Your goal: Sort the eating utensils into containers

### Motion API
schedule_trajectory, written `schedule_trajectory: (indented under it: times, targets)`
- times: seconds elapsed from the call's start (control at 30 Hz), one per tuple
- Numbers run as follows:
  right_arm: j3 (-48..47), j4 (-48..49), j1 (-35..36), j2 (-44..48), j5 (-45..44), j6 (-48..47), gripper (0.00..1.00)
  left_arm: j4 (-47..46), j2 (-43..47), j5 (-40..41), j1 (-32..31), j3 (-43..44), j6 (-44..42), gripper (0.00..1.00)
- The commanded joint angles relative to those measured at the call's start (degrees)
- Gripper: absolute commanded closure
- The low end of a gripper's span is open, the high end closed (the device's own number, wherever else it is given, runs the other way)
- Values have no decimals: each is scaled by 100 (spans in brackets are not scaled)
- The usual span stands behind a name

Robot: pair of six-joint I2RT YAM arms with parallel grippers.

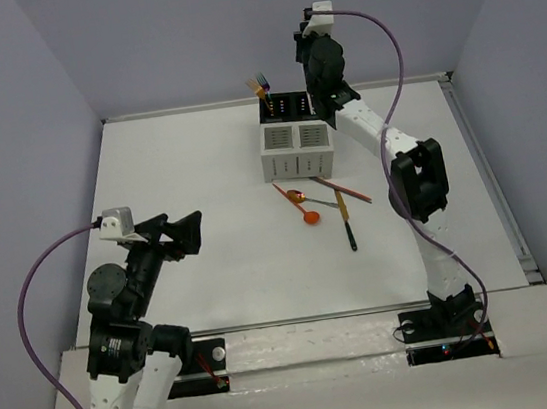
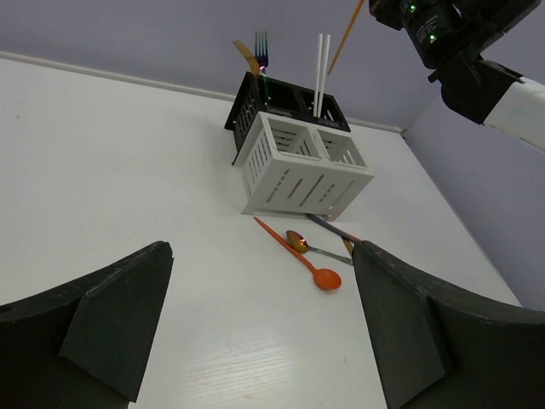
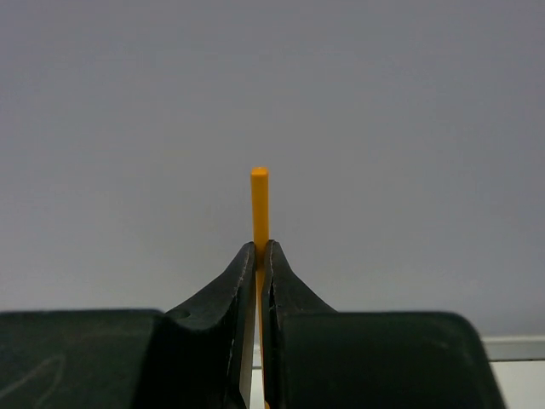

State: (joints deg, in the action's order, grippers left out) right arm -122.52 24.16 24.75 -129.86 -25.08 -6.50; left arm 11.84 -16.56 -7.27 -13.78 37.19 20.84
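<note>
Emptiness at far left: left gripper [image 1: 181,233] spread wide, holding nothing, above the table [image 1: 168,168]; further right, caddy [image 1: 297,149], with forks [image 1: 260,89] and white sticks [image 2: 321,72] upright in its black rear boxes; just in front, lying flat, orange spoon [image 1: 310,217] and black stick [image 1: 349,230]; probably light, stiff, slick, so best pinched mid-shaft; well apart from that open gripper, ahead and to its right; at right, right gripper [image 3: 259,256] clamped on orange stick [image 3: 259,204], tip poking past the fingertips, raised beside the caddy's rear right corner; likely to pivot if nudged.
</note>
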Motion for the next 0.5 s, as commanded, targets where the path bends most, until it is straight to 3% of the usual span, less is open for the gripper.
schedule_trajectory:
  times: [0.0,0.47]
  targets:
    - [-159,168,-102,-65,47,-141,93,-287,-102,-55,7,-10,-106,1]
    - [826,256,-102,-31,240,26,93,-296,-120,-99,7,-19,-107,1]
